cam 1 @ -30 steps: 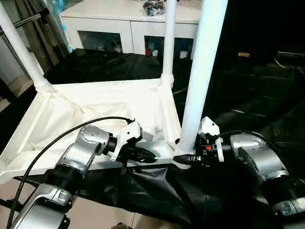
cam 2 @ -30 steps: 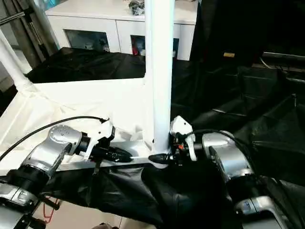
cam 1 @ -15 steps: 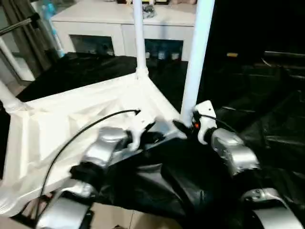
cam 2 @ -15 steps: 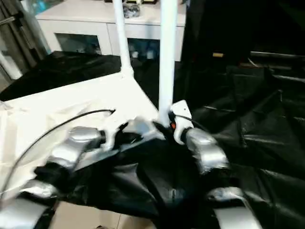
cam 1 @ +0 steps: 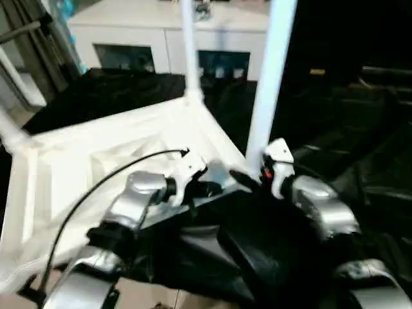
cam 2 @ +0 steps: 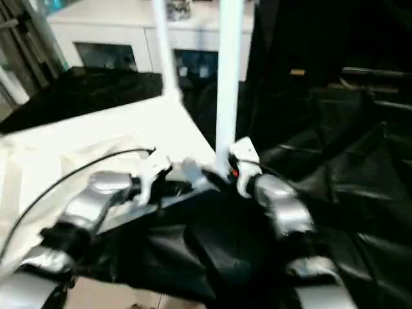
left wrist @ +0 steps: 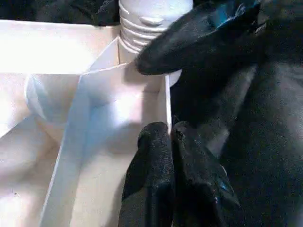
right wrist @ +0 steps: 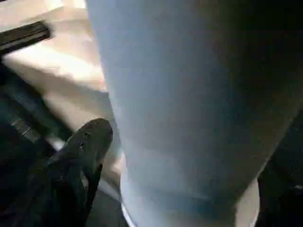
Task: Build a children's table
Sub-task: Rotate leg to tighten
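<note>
The white tabletop (cam 1: 77,174) lies upside down on black sheeting, ribbed underside up. Three white legs stand in its corner sockets: the near right leg (cam 1: 269,84), a far leg (cam 1: 189,51) and a left leg (cam 1: 11,132). My left gripper (cam 1: 215,190) is shut, its fingertips (left wrist: 156,142) resting against the tabletop's rim wall beside the near right socket. My right gripper (cam 1: 248,175) is open and straddles the foot of the near right leg (right wrist: 189,94). One black finger (right wrist: 87,142) stands close beside that leg, near its threaded base (left wrist: 151,19).
A white cabinet (cam 1: 167,32) with glass doors stands behind the tabletop. Crumpled black sheeting (cam 1: 341,129) covers the surface to the right and hangs in folds (cam 1: 212,257) under the tabletop's near edge. Light floor (cam 1: 148,299) shows below.
The tabletop has shifted and turned, and its legs have moved with it. Both grippers remain at the tabletop's near right corner, the left at the rim, the right around the leg's foot.
</note>
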